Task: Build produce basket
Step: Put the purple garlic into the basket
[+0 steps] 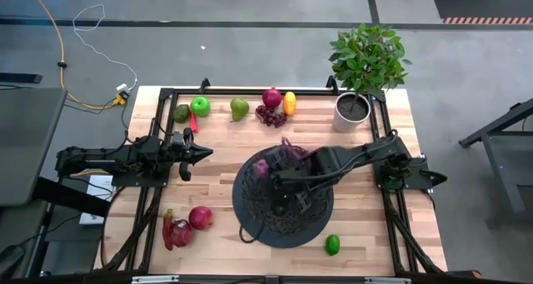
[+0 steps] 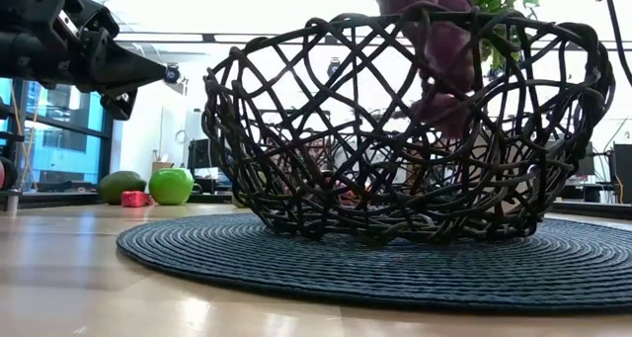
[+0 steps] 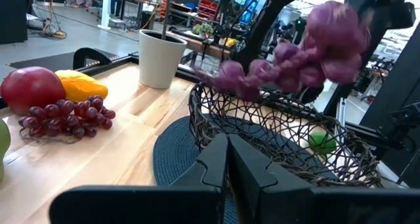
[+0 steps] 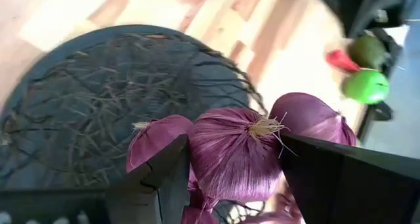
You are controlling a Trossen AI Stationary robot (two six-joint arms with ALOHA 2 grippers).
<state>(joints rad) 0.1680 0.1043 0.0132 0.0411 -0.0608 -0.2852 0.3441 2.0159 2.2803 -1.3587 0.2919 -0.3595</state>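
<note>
The black woven basket (image 1: 254, 207) stands on a dark round mat (image 1: 321, 226). Above the basket's far side my right gripper (image 4: 230, 178) is shut on a bunch of purple-red onions (image 4: 233, 152), which also shows in the left wrist view as a string of onions (image 3: 295, 50). My left gripper (image 1: 198, 153) waits at the table's left, shut and empty, pointing level toward the basket. Other produce lies on the table: avocado (image 1: 181, 112), green apple (image 1: 200, 107), pear (image 1: 240, 109), grapes (image 1: 271, 117), lime (image 1: 332, 244). My right gripper pinches the middle bulb (image 4: 216, 161) of the onion bunch between its two fingers (image 4: 164, 178), coming from above and slanting down. The bunch is lifted clear over the basket. Its other bulbs (image 4: 308, 115) sit beside the held one and trail below.
A grey pot with a green plant (image 1: 352, 109) stands at the far right. A red pomegranate (image 1: 271, 97) and a yellow-orange fruit (image 1: 289, 102) lie at the far edge. Another red fruit (image 1: 200, 217) and a red pepper (image 1: 172, 231) lie near left.
</note>
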